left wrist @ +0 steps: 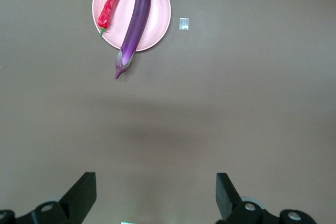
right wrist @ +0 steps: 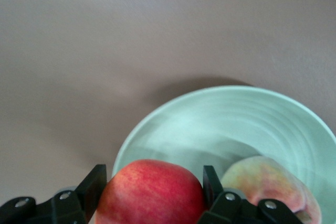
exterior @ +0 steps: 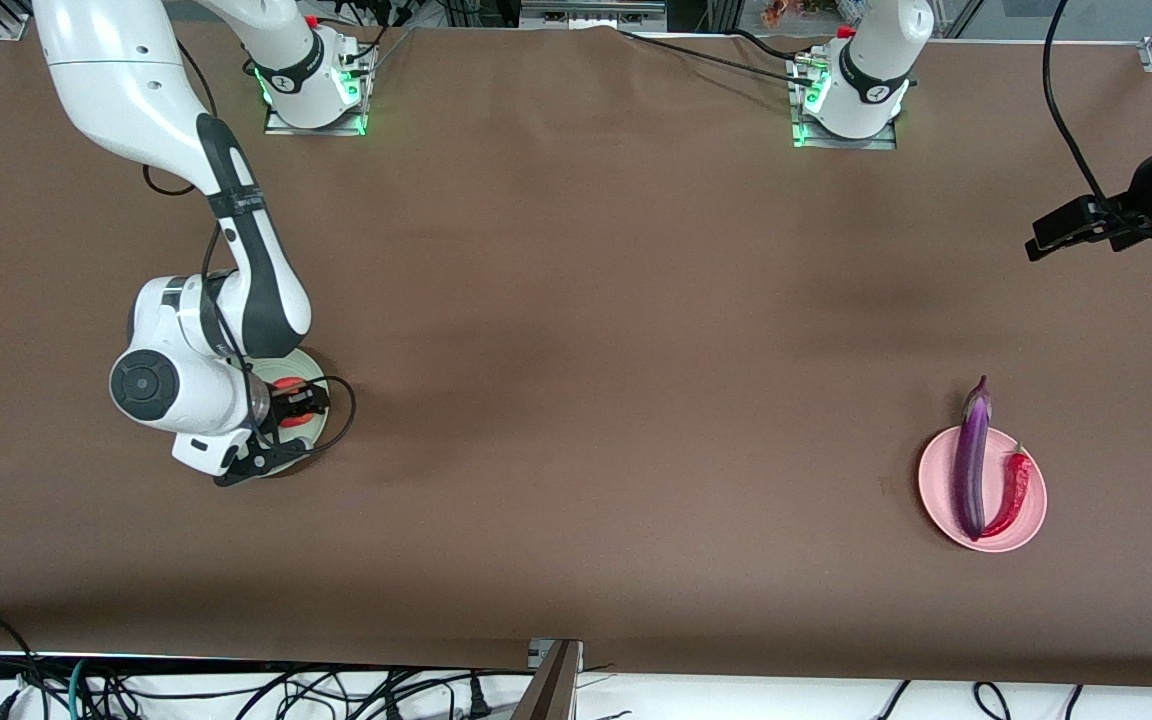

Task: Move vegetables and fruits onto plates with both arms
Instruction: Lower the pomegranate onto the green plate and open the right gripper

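The right gripper (right wrist: 151,192) is over the green plate (right wrist: 252,121), fingers closed on the apple (right wrist: 152,192); the peach (right wrist: 265,184) lies beside it. The left gripper (left wrist: 156,195) waits open. Eggplant (exterior: 973,462) and chili (exterior: 1011,492) rest on the pink plate (exterior: 936,490), toward the left arm's end.

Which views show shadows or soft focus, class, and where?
Front view: broad soft shadows on the brown table. Left wrist view: a faint shadow band between the open left gripper and the pink plate. Right wrist view: the apple between the right gripper's fingers looks soft; a shadow edges the green plate.
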### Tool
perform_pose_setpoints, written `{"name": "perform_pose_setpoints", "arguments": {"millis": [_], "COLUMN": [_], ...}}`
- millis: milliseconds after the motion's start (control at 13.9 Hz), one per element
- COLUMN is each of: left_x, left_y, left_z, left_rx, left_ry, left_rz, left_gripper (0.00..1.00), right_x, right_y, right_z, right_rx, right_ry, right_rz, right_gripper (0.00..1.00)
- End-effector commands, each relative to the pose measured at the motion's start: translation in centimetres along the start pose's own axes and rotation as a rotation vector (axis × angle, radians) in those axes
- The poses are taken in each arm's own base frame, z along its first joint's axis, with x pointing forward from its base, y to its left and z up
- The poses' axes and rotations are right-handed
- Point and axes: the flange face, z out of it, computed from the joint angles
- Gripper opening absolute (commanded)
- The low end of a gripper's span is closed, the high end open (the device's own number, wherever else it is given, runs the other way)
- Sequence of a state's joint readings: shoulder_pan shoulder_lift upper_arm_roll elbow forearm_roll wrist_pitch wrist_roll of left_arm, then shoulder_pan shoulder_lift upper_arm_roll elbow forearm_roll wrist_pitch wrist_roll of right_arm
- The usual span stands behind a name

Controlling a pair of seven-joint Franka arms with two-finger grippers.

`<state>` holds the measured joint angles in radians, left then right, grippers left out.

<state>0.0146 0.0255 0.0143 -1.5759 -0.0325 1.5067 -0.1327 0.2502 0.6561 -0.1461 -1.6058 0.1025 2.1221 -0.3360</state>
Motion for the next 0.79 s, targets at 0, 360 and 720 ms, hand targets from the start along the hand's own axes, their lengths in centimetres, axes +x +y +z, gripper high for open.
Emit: {"name": "perform_pose_setpoints", "arguments": {"millis": [0, 360, 720], "left_x": [0.0, 0.0, 0.0], "left_y": [-0.2, -0.2, -0.2], "left_z": [-0.5, -0.5, -0.5], "left_rx": [0.004, 0.004, 0.004], "left_ry": [0.003, 0.003, 0.003], "left_rz": [0.014, 0.014, 0.014], "left_gripper": [1.0, 1.0, 1.0], "right_x": [-2.0, -2.6, -1.7], "right_y": [1.6, 2.1, 2.3], "right_z": [0.6, 2.9, -0.4], "right_rx": [0.01, -0.012, -0.019], "right_ry": [0.024, 0.06, 0.095], "right_rz": [-0.031, -0.041, -0.045], "right_gripper": [0.42, 0.42, 1.0]}}
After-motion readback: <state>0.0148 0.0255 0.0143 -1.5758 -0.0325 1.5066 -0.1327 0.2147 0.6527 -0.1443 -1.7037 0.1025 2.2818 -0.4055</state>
